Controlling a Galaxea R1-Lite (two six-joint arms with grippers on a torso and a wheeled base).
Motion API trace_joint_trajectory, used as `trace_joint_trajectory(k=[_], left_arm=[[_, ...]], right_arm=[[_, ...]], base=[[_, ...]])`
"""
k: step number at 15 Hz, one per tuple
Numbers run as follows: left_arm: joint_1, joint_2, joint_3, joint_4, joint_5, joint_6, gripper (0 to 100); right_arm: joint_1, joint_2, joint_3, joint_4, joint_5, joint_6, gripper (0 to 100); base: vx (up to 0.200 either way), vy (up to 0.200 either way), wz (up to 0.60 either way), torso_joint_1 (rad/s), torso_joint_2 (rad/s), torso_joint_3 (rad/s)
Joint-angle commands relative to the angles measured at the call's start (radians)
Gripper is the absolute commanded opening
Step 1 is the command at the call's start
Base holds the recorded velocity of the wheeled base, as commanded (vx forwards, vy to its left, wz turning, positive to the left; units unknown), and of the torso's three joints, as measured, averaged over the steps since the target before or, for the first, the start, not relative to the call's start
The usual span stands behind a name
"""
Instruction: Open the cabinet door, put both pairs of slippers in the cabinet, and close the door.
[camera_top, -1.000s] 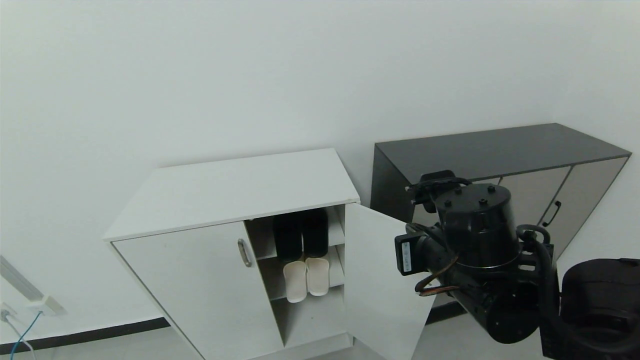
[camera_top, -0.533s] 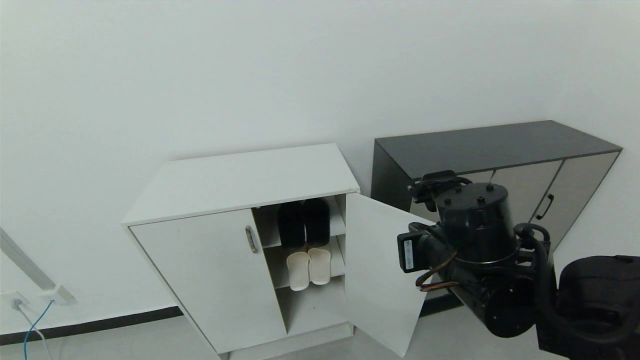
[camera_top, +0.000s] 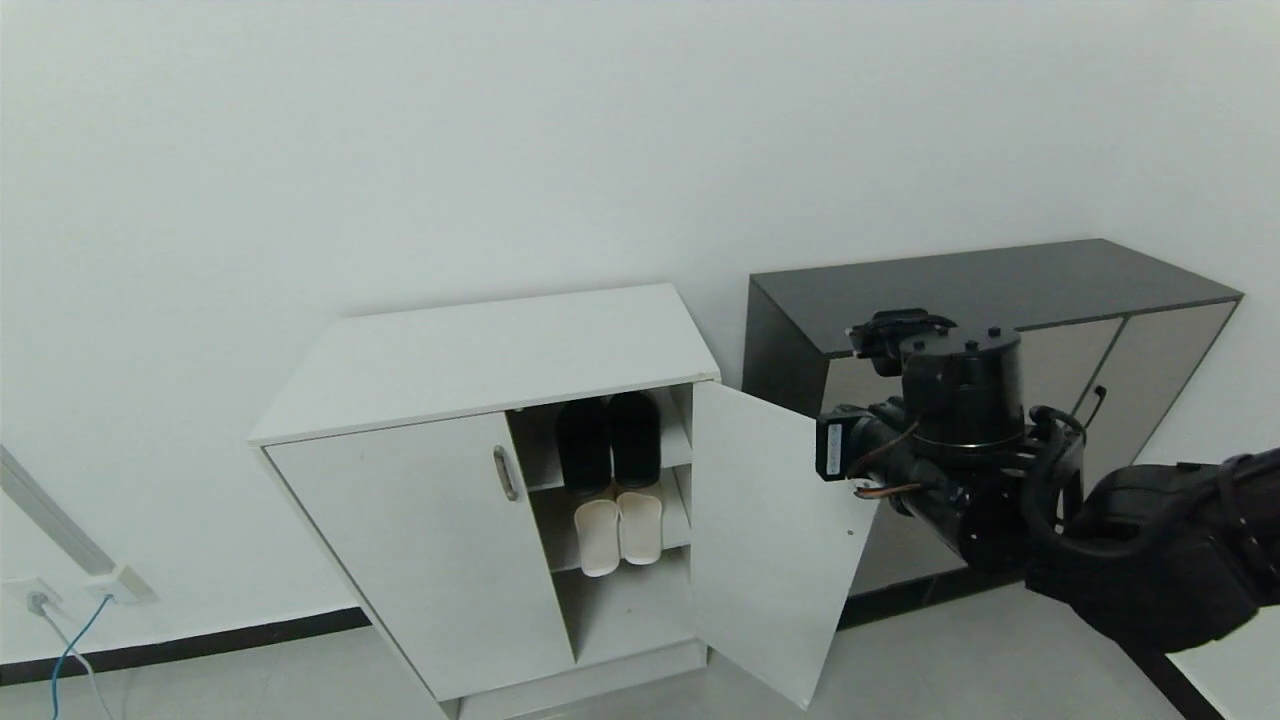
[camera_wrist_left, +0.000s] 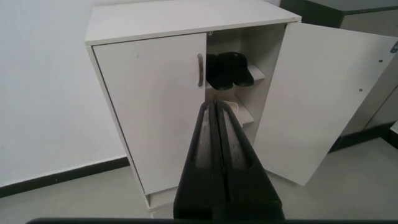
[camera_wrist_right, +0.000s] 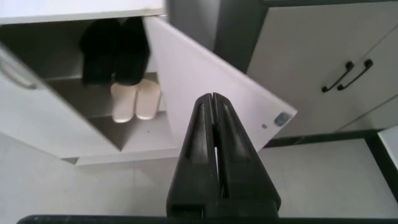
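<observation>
The white cabinet (camera_top: 480, 360) stands against the wall with its right door (camera_top: 760, 540) swung open and its left door (camera_top: 420, 560) closed. A black pair of slippers (camera_top: 608, 440) sits on the upper shelf and a white pair (camera_top: 620, 530) on the shelf below. My right arm (camera_top: 960, 440) hangs beside the open door's inner face. In the right wrist view my right gripper (camera_wrist_right: 213, 98) is shut and empty, pointing at the door (camera_wrist_right: 205, 81). My left gripper (camera_wrist_left: 216, 104) is shut and empty in front of the cabinet, partly hiding the white slippers (camera_wrist_left: 235, 107).
A dark cabinet (camera_top: 990, 285) with grey doors stands close to the right of the white one, behind the open door. A wall socket with a blue cable (camera_top: 60, 640) is low on the left. Grey floor (camera_top: 950, 670) lies before both cabinets.
The head camera has shifted, sliding the scene slightly right. My right arm has moved farther forward beside the open door. The slippers and door stay put.
</observation>
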Motion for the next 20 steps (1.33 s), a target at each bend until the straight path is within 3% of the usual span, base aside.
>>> trace_joint_trajectory(k=[1,5,9,20], left_arm=[[0.001,0.001,0.000,0.000,0.000,0.000,0],[0.001,0.001,0.000,0.000,0.000,0.000,0],[0.001,0.001,0.000,0.000,0.000,0.000,0],[0.001,0.001,0.000,0.000,0.000,0.000,0]], right_arm=[[-0.066,0.068,-0.050,0.000,0.028,0.000,0],[-0.189,0.168,-0.162,0.006,0.108,0.000,0],[-0.256,0.280,-0.230,0.000,0.156,0.008,0],[-0.275,0.372,-0.279,0.003,0.185,0.029,0]], base=[[0.000,0.000,0.00,0.000,0.00,0.000],[0.000,0.000,0.00,0.000,0.00,0.000],[0.000,0.000,0.00,0.000,0.00,0.000],[0.000,0.000,0.00,0.000,0.00,0.000]])
